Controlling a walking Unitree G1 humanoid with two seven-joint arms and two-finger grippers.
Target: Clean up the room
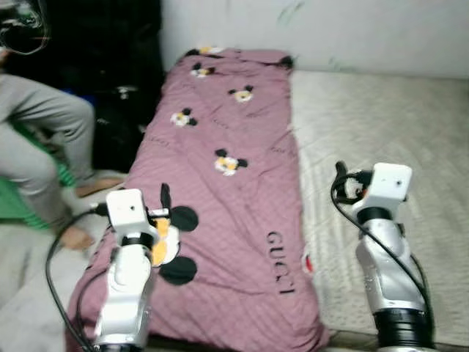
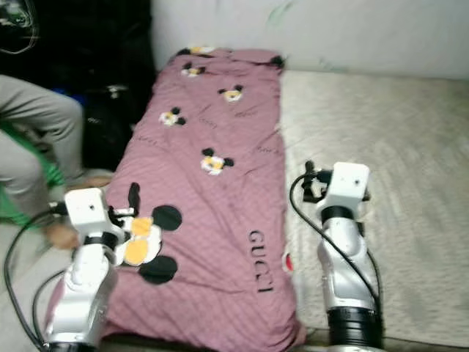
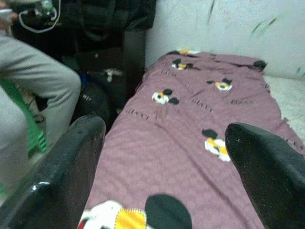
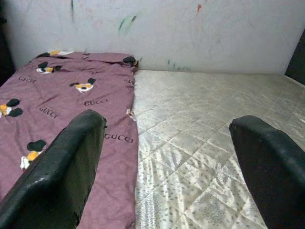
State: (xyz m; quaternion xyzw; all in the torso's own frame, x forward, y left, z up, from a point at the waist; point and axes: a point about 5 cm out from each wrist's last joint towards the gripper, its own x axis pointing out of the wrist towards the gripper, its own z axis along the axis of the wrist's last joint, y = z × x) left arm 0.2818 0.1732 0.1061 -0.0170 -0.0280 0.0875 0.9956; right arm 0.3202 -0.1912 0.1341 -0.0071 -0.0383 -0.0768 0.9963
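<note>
Looking down on a bed: a mauve quilt with cartoon-mouse prints and "GUCCI" lettering lies lengthwise along the left part of a cream quilted mattress. Quilt's far end reaches the pale wall, which carries faint coloured scribbles. Its near corner hangs over the bed edge; lower end cut off by the frame.

Left tool held above the near left part of the quilt, over a large mouse print. In the left wrist view its two black fingers stand wide apart, nothing between them; their bases run out of frame.

Right tool held over the seam where the quilt's right edge meets bare mattress. Fingers likewise spread wide and empty. From the head views its fingers are mostly hidden behind the white wrist housing.

Left of the bed: a person seated, grey trouser legs and a bare foot visible, upper body cut off. Something green beneath them, partly hidden. Dark bags or luggage against the wall, too dark to identify. Head views are somewhat blurred.
</note>
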